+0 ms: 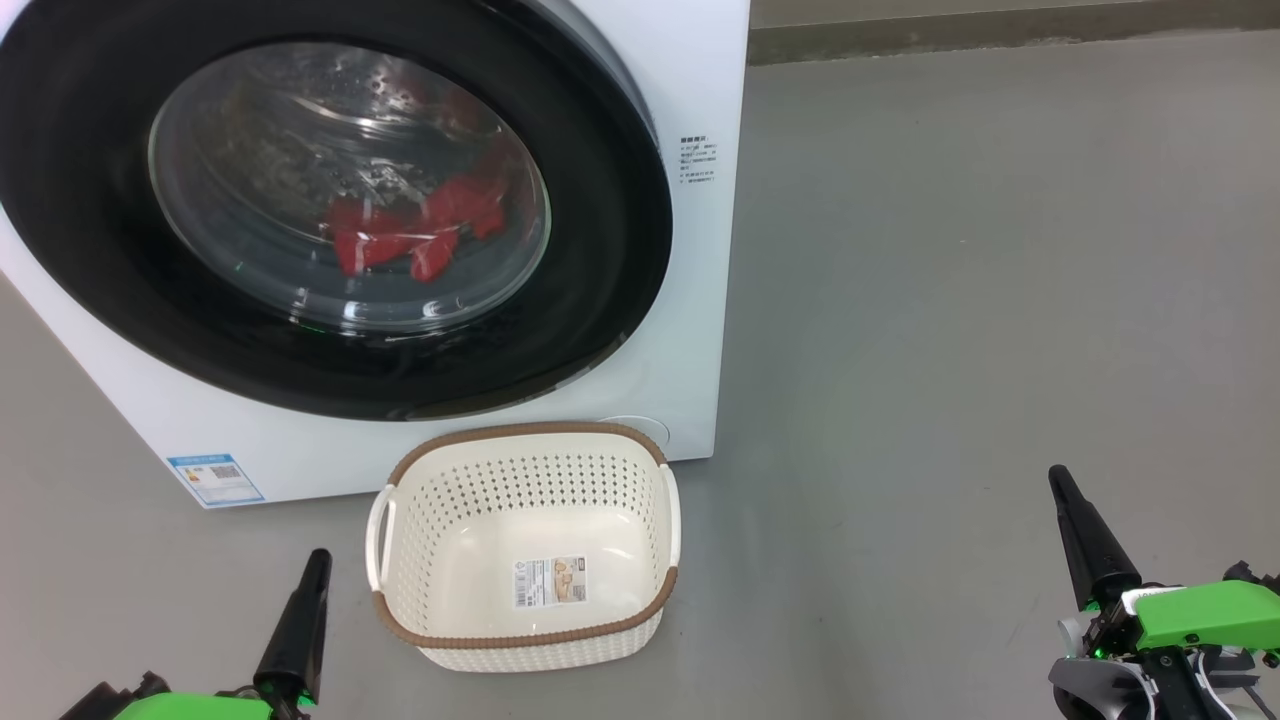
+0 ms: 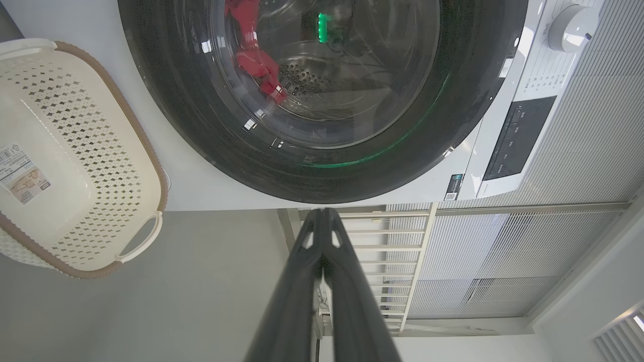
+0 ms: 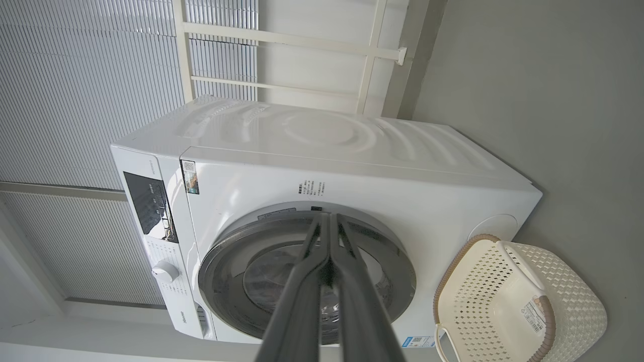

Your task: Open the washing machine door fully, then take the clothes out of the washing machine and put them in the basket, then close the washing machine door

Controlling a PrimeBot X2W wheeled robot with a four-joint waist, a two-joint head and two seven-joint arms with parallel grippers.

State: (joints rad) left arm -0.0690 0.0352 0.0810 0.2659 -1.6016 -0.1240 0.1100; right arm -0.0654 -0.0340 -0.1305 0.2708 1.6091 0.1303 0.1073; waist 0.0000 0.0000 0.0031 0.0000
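White knob (image 2: 572, 27) near washing machine door (image 2: 322, 176)

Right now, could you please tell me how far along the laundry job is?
Nothing looks done yet. The washing machine door is shut, the red clothes lie behind its glass, and the basket is empty. Nothing is in hand: the left gripper and right gripper sit low, jaws closed, touching nothing. Left: open the door, move the clothes to the basket, close the door.
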